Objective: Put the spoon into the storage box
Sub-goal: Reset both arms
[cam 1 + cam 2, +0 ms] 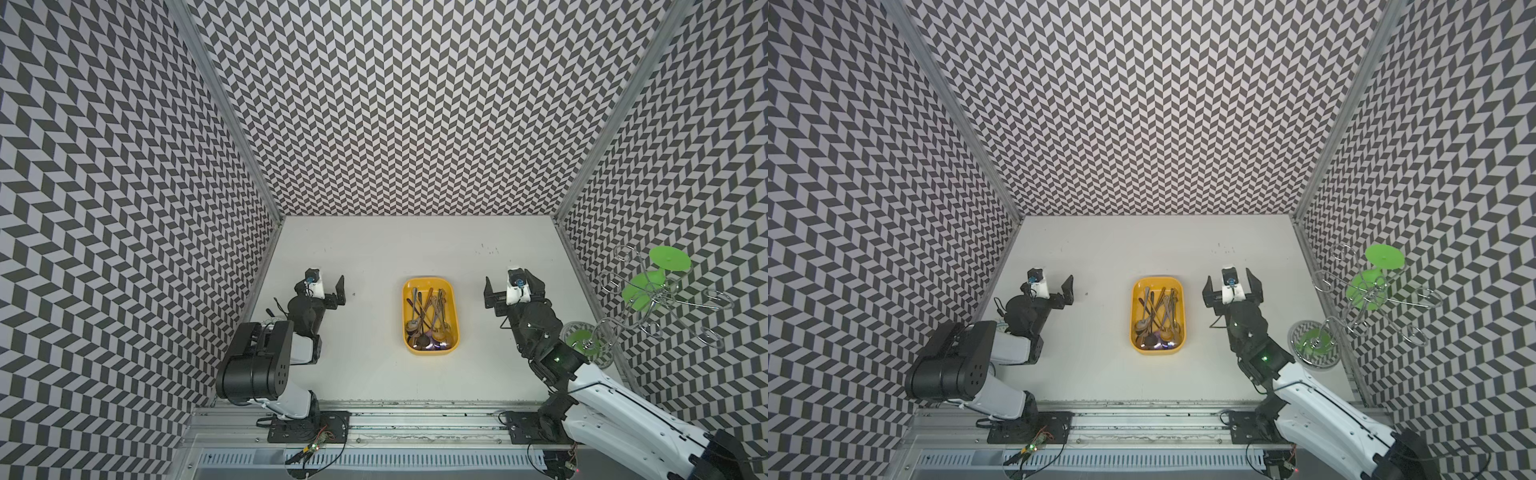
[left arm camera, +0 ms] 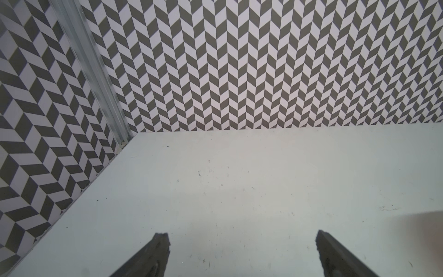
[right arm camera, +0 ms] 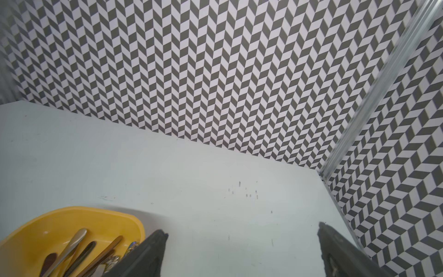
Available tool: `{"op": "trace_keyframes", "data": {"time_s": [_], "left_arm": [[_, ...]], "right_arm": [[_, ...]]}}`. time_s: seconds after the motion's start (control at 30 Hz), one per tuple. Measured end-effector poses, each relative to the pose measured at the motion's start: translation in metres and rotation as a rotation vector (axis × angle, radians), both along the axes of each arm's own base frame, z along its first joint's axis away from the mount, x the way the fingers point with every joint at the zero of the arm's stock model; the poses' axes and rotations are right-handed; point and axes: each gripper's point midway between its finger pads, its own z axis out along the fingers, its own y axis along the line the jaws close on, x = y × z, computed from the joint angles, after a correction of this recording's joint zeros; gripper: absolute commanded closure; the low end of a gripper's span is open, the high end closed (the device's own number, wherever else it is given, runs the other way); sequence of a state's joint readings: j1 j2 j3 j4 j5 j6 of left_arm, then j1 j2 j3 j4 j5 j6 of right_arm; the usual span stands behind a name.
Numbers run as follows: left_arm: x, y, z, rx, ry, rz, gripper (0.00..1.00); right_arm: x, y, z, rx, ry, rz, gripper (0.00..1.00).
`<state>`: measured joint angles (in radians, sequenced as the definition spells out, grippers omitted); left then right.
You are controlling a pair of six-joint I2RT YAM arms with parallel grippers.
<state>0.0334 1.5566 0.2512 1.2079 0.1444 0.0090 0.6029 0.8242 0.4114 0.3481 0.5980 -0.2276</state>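
The placing step is judged done, the spoons [image 1: 428,318] being seen piled in the storage box [image 1: 429,283] at mid-table (none lies loose outside), with the left gripper [image 2: 242,235] and right gripper [image 3: 241,230] spread wide, empty, either side, so only withdrawal is called for.

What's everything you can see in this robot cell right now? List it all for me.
storage box: one, bright yellow, mid-table between the arms
spoons: several, exact count unclear, silver, gold and dark metal, piled inside the storage box
wire rack: one, silver wire with green discs, by the wall on the robot's right
table: one, white, under everything
walls: three, grey-and-white chevron, around the table
left gripper: one, black, open, empty, left of the box
right gripper: one, black, open, empty, right of the box
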Motion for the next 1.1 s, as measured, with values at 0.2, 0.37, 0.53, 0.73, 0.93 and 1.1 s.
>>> {"op": "trace_keyframes", "data": {"time_s": [0.2,0.37,0.53,0.73,0.93,1.1], "left_arm": [[0.0,0.002,0.002,-0.002,-0.009,0.013,0.01],[0.001,0.003,0.003,-0.001,-0.011,0.019,0.01],[0.001,0.003,0.003,-0.001,-0.011,0.02,0.01],[0.001,0.003,0.003,-0.001,-0.011,0.02,0.01],[0.001,0.003,0.003,-0.001,-0.011,0.02,0.01],[0.001,0.004,0.003,-0.001,-0.01,0.021,0.01]], "right_arm": [[0.013,-0.024,-0.019,0.001,-0.023,-0.067,0.0],[0.025,-0.044,-0.044,0.009,-0.005,-0.118,0.0],[0.036,-0.058,-0.061,0.03,0.005,-0.145,0.0],[0.049,-0.064,-0.073,0.06,0.001,-0.151,0.0],[0.059,-0.067,-0.087,0.078,0.004,-0.149,0.0],[0.063,-0.07,-0.094,0.096,-0.003,-0.149,0.0]]}}
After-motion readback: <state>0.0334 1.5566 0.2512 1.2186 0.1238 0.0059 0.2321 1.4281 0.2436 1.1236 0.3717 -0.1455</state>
